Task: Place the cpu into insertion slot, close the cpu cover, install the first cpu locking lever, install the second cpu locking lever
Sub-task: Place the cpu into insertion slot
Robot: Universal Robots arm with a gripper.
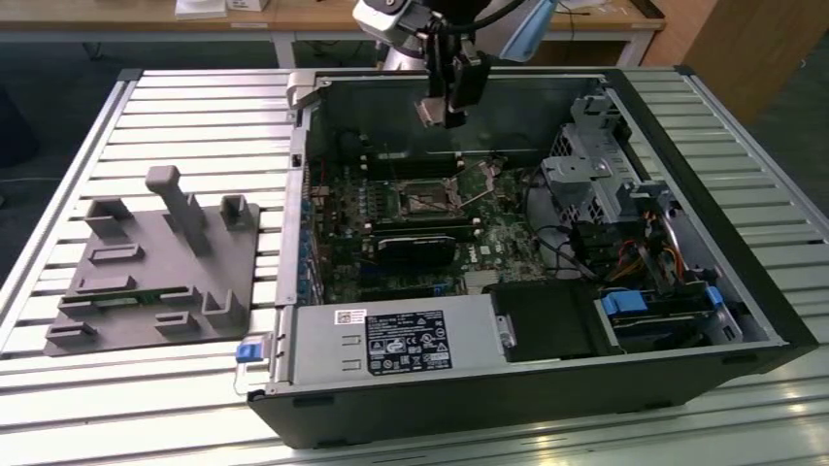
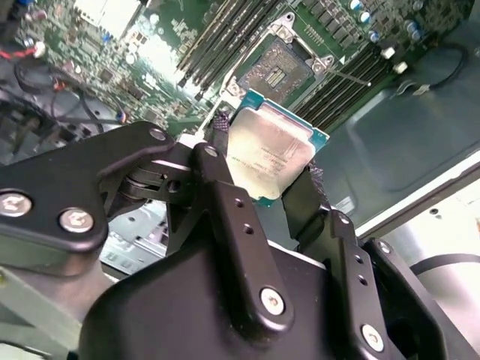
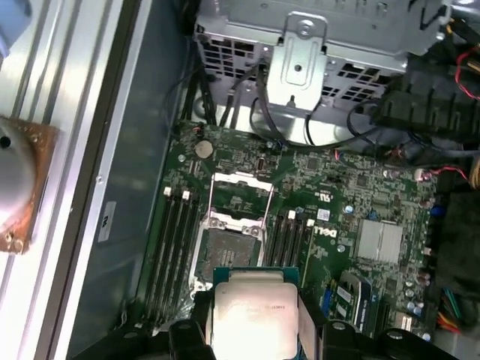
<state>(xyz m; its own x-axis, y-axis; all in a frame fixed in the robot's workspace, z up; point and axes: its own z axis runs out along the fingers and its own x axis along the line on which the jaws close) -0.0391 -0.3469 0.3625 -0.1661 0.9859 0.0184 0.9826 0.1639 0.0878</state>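
My gripper (image 1: 449,109) hangs above the far side of the open computer case (image 1: 751,320), shut on the cpu (image 2: 270,146), a flat square chip with a dull silver top and a green edge. In both wrist views the chip sits between the black fingers (image 2: 225,187), also seen as cpu (image 3: 253,319). Below it on the green motherboard lies the insertion slot (image 3: 223,251), a dark square socket (image 1: 421,199) (image 2: 280,69). The cpu cover (image 3: 241,196), a silver frame with a window, is flipped open just beyond the socket. A thin lever (image 1: 492,180) stands raised beside it.
A grey fixture plate (image 1: 155,262) with upright posts lies on the slatted table at the exterior view's left. Inside the case are the power supply box (image 1: 388,340), a black module (image 1: 414,243), a metal drive cage (image 1: 596,175) and cables (image 1: 635,257). Memory slots (image 3: 174,240) flank the socket.
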